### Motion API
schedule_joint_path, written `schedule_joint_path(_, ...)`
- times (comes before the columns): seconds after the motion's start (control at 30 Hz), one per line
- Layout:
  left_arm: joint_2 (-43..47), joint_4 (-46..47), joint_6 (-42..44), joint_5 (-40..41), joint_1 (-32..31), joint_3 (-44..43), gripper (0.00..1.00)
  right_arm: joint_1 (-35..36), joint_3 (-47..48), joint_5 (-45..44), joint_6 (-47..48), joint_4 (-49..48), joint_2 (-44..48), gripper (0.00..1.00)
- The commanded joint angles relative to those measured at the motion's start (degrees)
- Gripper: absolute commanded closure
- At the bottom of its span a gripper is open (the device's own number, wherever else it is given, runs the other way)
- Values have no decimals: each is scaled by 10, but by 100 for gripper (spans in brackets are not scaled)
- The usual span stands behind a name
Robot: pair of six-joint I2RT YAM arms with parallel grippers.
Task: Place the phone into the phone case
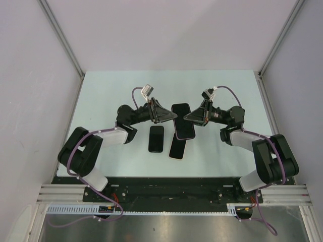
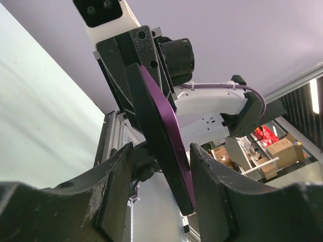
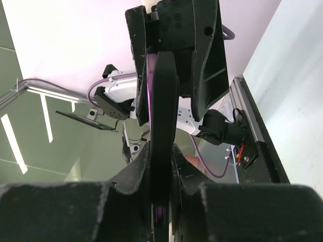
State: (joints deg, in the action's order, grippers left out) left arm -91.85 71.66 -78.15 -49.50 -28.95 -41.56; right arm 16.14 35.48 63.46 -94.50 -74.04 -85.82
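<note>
No text, label or number can be read anywhere.

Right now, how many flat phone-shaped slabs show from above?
3: purple-edged slab between the jaws; near slab before it; left slab lying apart. Overlap may hide more.

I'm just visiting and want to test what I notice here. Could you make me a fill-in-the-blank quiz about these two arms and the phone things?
1. The case held up between the arms is coloured ___.
2. The right arm's fingers are ___ on its edge.
3. The left arm's fingers flank it with a gap, so they are ___.
4. The black phone left of it lies flat on the ___.
Missing words: purple, shut, open, table.
</note>
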Motion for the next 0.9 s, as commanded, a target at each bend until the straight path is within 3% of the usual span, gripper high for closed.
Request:
schedule_joint_path(0.0,-3,139,-31,-10,6,3,48,6,27,-10,-15,-175,18,89)
schedule_joint_path(0.07,-10,140,-34,-11,7,0,51,7,27,-10,-16,-175,19,89)
schedule_joint_path(0.13,-18,144,-34,-18,8,-8,78,8,27,-10,-18,-175,19,87)
schedule_joint_path(0.2,-23,143,-34,-19,8,-9,100,8,27,-8,-20,-175,16,75)
schedule_joint_path(0.23,-25,143,-35,-18,8,-9,100,9,28,-7,-22,-175,15,68)
schedule_joint_path(0.27,-29,143,-35,-17,8,-8,100,8,28,-9,-22,-175,14,55)
schedule_joint_path(0.3,-32,142,-35,-16,7,-8,100,8,29,-12,-22,-175,14,50)
schedule_joint_path(0.37,-39,127,-31,-15,7,-7,100,8,33,-14,-18,-175,10,44)
schedule_joint_path(0.43,-41,121,-30,-11,7,-3,100,7,34,-20,-17,-174,2,43)
schedule_joint_path(0.63,-36,90,-14,-13,7,7,100,6,34,-14,-1,-174,-26,61)
schedule_joint_path(0.7,-26,55,17,-12,7,8,100,6,34,-11,8,-173,-30,72)
schedule_joint_path(0.73,-12,12,30,-10,7,7,100,4,34,-12,10,-173,-32,81)
schedule_joint_path(0.83,26,-90,98,4,7,2,99,-1,33,-11,14,-172,-31,94)
schedule_joint_path(0.87,38,-117,133,9,7,1,93,-1,33,-10,13,-172,-30,96)
